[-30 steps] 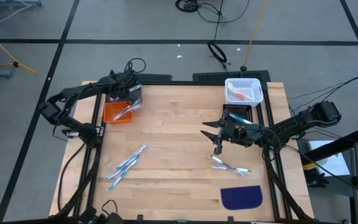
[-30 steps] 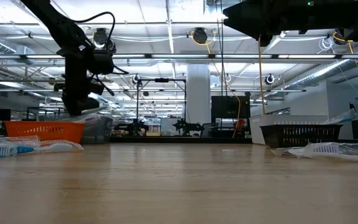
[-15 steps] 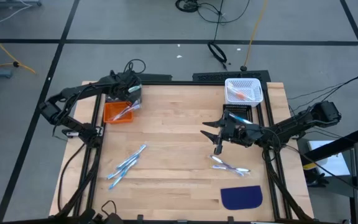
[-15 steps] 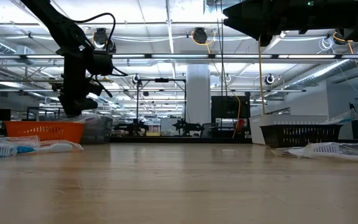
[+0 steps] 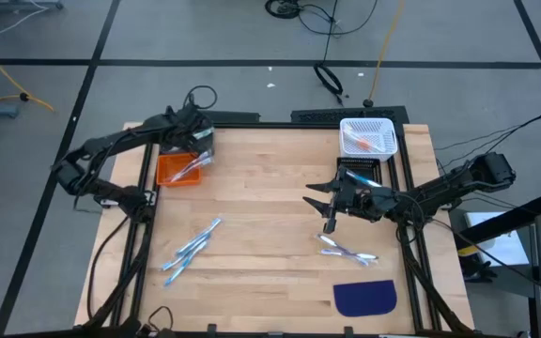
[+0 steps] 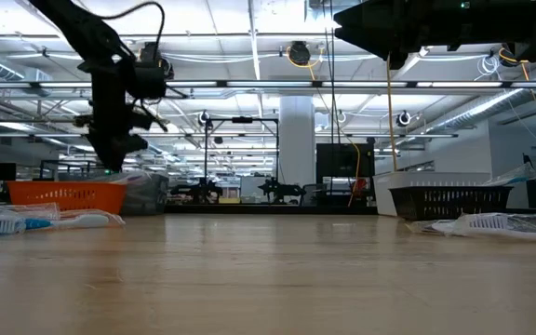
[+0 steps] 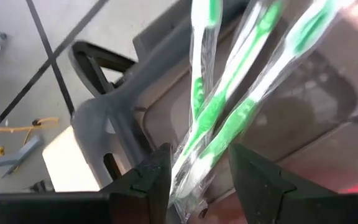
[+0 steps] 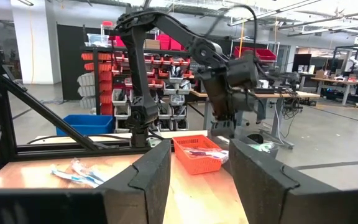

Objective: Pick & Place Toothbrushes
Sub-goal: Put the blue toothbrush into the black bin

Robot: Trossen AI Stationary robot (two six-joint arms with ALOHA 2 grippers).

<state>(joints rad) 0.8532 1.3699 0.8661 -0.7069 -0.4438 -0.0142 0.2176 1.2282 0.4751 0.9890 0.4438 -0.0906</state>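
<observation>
Green toothbrushes [image 7: 229, 99] in clear wrap lie in the grey bin [image 5: 198, 141] at the table's [image 5: 270, 235] ten o'clock, beside the orange bin [image 5: 177, 169]. The left gripper [image 5: 188, 131] above them is released, jaws apart. It should rise straight up, so no wrap catches. The right gripper [image 5: 330, 218], open, waits above loose toothbrushes [image 5: 347, 251] at four o'clock.

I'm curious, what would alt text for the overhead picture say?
Two dark robot arms reach over a wooden table strewn with wrapped toothbrushes. The left end effector hovers by an orange bin, the right end effector above two more toothbrushes, near a white basket and blue mat.
</observation>
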